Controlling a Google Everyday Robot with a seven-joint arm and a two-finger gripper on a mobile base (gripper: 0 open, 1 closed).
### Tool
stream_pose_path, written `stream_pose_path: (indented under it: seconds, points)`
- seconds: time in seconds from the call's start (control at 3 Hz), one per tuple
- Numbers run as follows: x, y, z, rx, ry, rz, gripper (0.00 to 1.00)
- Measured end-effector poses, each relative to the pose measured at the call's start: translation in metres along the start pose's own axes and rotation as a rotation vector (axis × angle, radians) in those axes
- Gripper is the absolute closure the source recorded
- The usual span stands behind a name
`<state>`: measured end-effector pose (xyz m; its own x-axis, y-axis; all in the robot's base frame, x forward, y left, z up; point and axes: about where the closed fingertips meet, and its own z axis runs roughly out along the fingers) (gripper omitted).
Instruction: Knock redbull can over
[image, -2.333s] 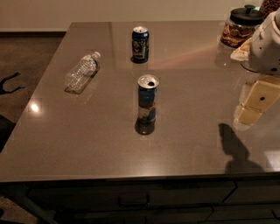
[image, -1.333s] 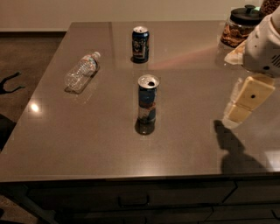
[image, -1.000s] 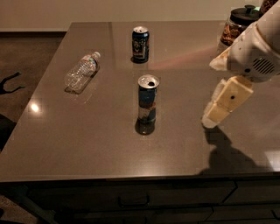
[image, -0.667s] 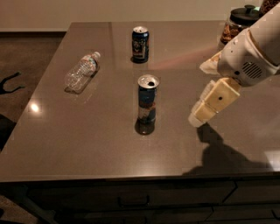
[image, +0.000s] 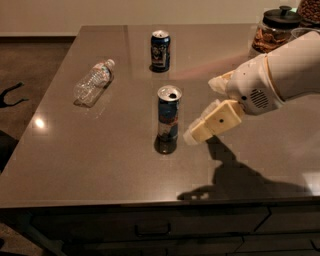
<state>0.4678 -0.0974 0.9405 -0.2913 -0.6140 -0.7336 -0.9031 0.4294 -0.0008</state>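
Camera view, one item per entry.

1. Table (image: 100, 150): dark grey-brown top with a dull sheen. It carries the cans, the bottle and the jar.
2. Redbull can (image: 168, 120): tall, slim, blue and silver, with a reddish mark mid-body. It stands upright near the middle of the table, silver top showing, with a dark reflection at its base.
3. Gripper (image: 197, 131): cream-coloured, at the end of the white arm (image: 280, 75) that reaches in from the right edge. It is angled down and to the left, above the table. Its tip sits just beside the redbull can, on the right of the can's lower body; whether the two touch cannot be told. It is fully open. It has hold of no item that shows.
4. Dark blue can (image: 160, 51): shorter and wider, upright, behind the redbull can and well apart from it, toward the far edge.
5. Plastic water bottle (image: 93, 82): clear, lying on its side at the left of the table, cap pointing toward the far side.
6. Glass jar (image: 275, 32): black lid, brown contents, at the far right of the table, behind the arm.
7. Shadow of the arm (image: 240, 180): dark patch on the table top below the arm, reaching the near edge.
8. Drawer front (image: 152, 229): dark, with a handle, under the near edge of the table.
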Motion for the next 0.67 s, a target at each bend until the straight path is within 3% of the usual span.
stream_pose_path:
  seconds: [0.67]
  points:
    - [-0.024, 0.007, 0.040, 0.024, -0.113, 0.038, 0.00]
